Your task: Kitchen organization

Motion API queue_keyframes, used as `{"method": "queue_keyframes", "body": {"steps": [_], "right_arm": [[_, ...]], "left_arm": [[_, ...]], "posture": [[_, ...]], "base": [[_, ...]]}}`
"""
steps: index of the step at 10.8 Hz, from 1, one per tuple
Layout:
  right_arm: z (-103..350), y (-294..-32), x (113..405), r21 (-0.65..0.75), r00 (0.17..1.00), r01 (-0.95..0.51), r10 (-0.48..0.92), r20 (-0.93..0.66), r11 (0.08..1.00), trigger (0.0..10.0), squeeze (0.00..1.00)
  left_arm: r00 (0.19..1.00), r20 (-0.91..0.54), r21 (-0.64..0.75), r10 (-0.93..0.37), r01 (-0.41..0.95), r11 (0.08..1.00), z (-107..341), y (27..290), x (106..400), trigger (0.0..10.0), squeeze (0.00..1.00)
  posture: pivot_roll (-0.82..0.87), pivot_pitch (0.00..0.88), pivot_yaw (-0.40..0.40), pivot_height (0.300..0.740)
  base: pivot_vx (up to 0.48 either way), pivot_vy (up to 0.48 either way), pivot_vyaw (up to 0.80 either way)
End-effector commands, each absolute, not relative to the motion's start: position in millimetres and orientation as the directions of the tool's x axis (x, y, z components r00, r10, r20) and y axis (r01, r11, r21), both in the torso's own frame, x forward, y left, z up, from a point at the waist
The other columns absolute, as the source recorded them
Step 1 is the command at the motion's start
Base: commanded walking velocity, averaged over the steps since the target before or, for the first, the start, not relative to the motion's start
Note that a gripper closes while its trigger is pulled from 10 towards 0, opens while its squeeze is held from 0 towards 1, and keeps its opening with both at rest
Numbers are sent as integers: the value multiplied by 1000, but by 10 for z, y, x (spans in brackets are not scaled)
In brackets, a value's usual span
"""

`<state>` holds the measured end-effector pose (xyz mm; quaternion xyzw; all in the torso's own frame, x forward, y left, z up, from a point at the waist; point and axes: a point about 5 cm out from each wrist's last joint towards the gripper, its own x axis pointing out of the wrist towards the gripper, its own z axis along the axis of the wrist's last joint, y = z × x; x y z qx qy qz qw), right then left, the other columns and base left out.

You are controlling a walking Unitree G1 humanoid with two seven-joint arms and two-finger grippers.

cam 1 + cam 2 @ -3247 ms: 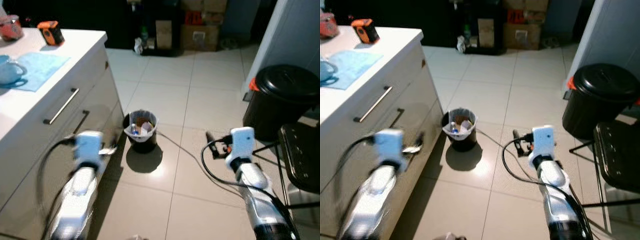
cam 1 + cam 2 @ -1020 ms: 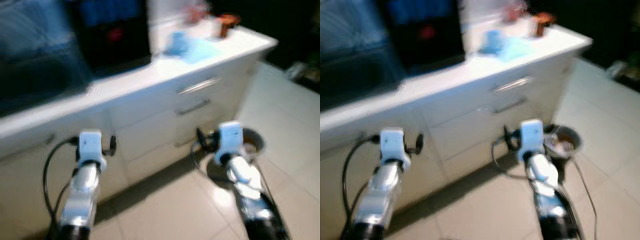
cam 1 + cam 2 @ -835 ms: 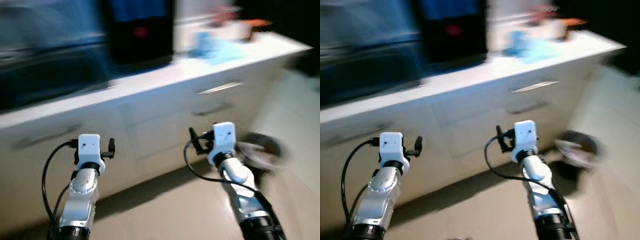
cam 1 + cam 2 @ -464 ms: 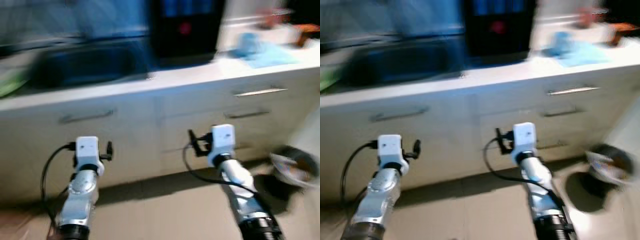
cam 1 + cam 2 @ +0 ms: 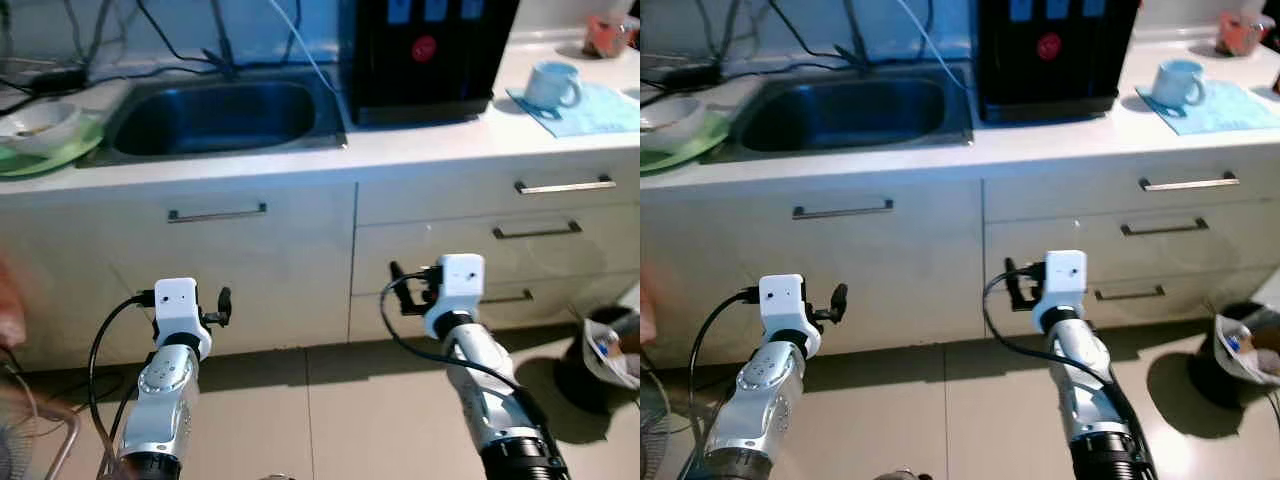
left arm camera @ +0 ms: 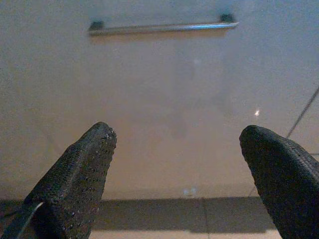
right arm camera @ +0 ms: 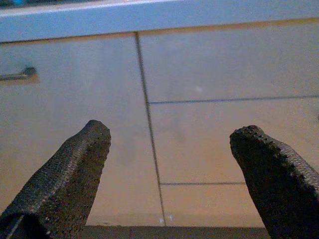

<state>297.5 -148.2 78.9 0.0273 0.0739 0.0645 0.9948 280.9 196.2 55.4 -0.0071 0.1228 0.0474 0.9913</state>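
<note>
A white kitchen counter [image 5: 420, 150] runs across in front of me, with a steel sink [image 5: 225, 115] set into it. A black water dispenser [image 5: 425, 50] stands beside the sink. A blue mug [image 5: 553, 84] rests on a blue cloth [image 5: 595, 108] at the right. A green plate with a white bowl [image 5: 40, 125] sits left of the sink. My left gripper [image 6: 182, 144] is open and faces the cabinet door below the sink, near its bar handle [image 6: 162, 27]. My right gripper [image 7: 172, 137] is open, facing the drawer fronts. Both hold nothing.
Drawers with bar handles [image 5: 565, 186] fill the right half of the cabinet. A small lined bin [image 5: 610, 350] stands on the tiled floor at the right edge. Cables [image 5: 215, 45] trail behind the sink. A wire object [image 5: 35, 445] and a blurred pinkish shape [image 5: 8, 295] are at the left edge.
The camera has swung left along the counter, so the sink has come into view and the bin has slid to the right edge. Both arms keep the same raised pose.
</note>
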Motion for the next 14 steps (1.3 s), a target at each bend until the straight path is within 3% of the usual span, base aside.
{"method": "queue_keyframes", "body": {"steps": [1,3,5,8,10,11,14], "right_arm": [[839,-1500,2980,85,983,-113,124,-135,990,10000,0],[975,-1537,2980,201,982,-141,163,-96,969,10000,0],[1109,-1527,2974,79,982,-172,177,-61,982,10000,0],[1306,-1521,2983,90,984,-178,177,23,980,10000,0],[1277,-1565,2963,65,987,-154,156,-30,986,10000,0],[1287,-1579,2944,117,986,-167,169,-5,979,10000,0],[1321,-1485,2925,96,977,-213,212,19,972,10000,0]], "left_arm": [[981,-175,8,80,-80,997,683,1979,2837,10000,0],[991,-117,20,61,-59,998,813,2004,2723,10000,0],[997,8,27,74,-74,997,1116,1989,2720,10000,0],[1000,-18,31,25,-25,999,1094,1944,2683,10000,0],[1000,-24,18,-2,2,1000,1080,1876,2673,10000,0],[1000,-8,7,-11,11,1000,1138,1849,2732,10000,0],[1000,-3,1,-31,31,1000,1156,1799,2760,10000,0]], "posture": [[42,25,70,740],[33,26,66,740],[42,26,51,740],[33,17,52,740],[31,15,52,740],[34,15,52,740],[30,14,48,740]], "base": [[0,0,0],[0,0,0],[0,0,0],[0,0,0],[0,0,0],[0,0,0],[165,164,0]]}}
